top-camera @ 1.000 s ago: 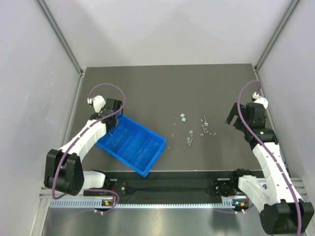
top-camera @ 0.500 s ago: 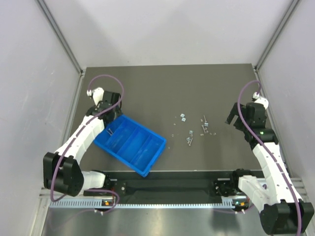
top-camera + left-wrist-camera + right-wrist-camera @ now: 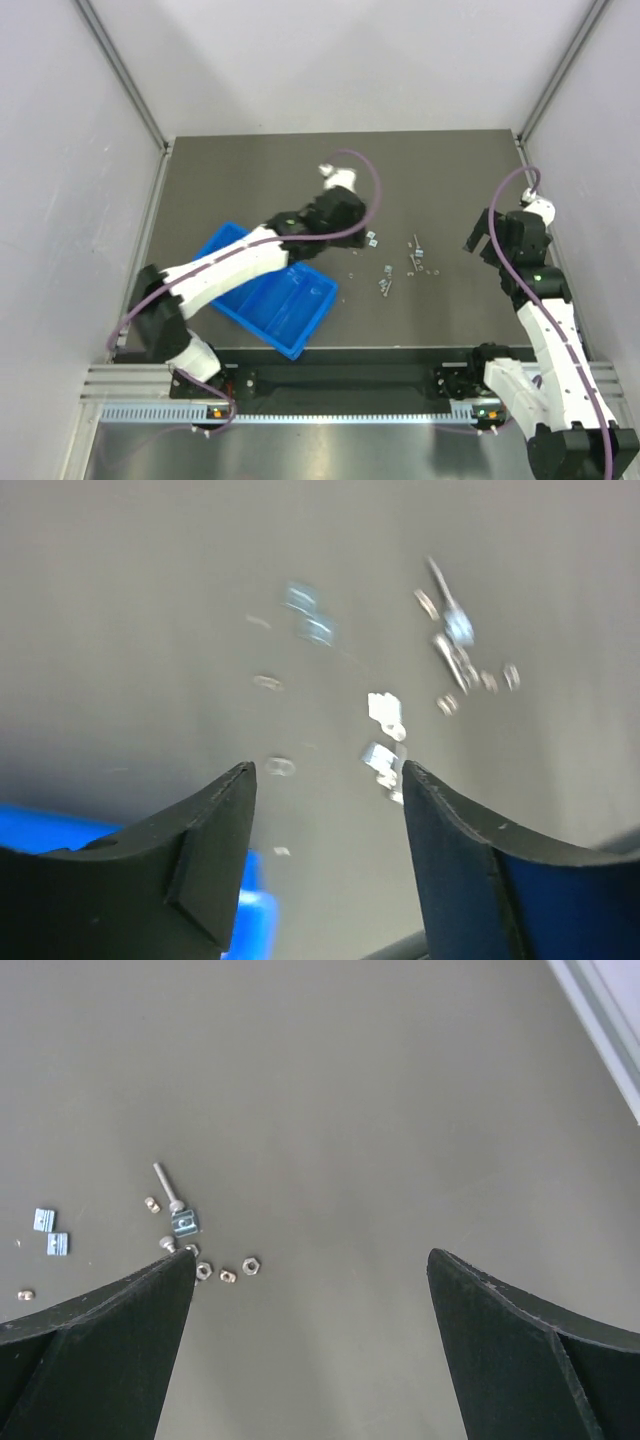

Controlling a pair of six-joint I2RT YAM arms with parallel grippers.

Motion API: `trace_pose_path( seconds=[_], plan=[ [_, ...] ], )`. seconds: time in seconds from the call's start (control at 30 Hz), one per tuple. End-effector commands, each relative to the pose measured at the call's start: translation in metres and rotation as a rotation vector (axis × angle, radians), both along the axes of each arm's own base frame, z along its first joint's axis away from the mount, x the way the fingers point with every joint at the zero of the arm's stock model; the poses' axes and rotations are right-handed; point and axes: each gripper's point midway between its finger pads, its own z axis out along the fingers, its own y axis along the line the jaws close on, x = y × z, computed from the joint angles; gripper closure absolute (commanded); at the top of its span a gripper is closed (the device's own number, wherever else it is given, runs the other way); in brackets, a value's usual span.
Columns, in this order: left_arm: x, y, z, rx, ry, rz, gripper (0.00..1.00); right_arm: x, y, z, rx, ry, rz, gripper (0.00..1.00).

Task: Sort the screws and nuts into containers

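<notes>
Poised just right of the tray [image 3: 300, 305] with left gripper [image 3: 325, 770] spread, empty; blurred screws [image 3: 448, 605], nuts [image 3: 268, 683] seemingly straight ahead.

my left claw [image 3: 326, 767] has fingers [image 3: 205, 830] of matt black plastic, and my right claw [image 3: 310, 1257] wears the same dull black. the tray [image 3: 290, 312] is bright blue plastic, smooth with a slight sheen. right of the tray, the screws [image 3: 168, 1188] and nuts [image 3: 250, 1265] are bare silver-grey metal that glints. the table [image 3: 450, 180] under the tray is dark grey and matt. my arm shells [image 3: 228, 264] are smooth white plastic.
</notes>
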Motion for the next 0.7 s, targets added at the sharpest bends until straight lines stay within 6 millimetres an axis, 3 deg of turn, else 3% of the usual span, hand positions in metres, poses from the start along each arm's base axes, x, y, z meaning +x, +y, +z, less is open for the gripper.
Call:
trace_pose_path(
  seconds=[0.0,0.03,0.1,0.13,0.27,0.47,0.67],
  plan=[
    [-0.018,-0.060,-0.018,0.017,0.026,-0.149,0.36,0.000,-0.008,0.024,-0.007,-0.071,-0.037,0.00],
    [-0.023,-0.073,-0.037,0.042,0.057,-0.174,0.37,-0.001,-0.007,0.023,-0.007,-0.069,-0.034,0.00],
    [-0.038,-0.098,-0.046,0.048,0.070,-0.228,0.37,-0.003,-0.009,0.023,-0.009,-0.070,-0.037,0.00],
    [-0.043,-0.106,-0.067,0.076,0.104,-0.246,0.37,-0.004,-0.008,0.023,-0.009,-0.072,-0.038,0.00],
    [-0.059,-0.132,-0.097,0.076,0.177,-0.293,0.46,-0.008,-0.009,0.020,-0.019,-0.060,-0.031,0.00],
    [-0.068,-0.147,-0.124,0.106,0.203,-0.321,0.51,-0.015,-0.010,0.015,-0.031,-0.054,-0.028,0.00],
    [-0.066,-0.145,-0.150,0.151,0.230,-0.294,0.55,-0.015,-0.013,0.019,-0.040,-0.065,-0.039,0.00]
  ],
)
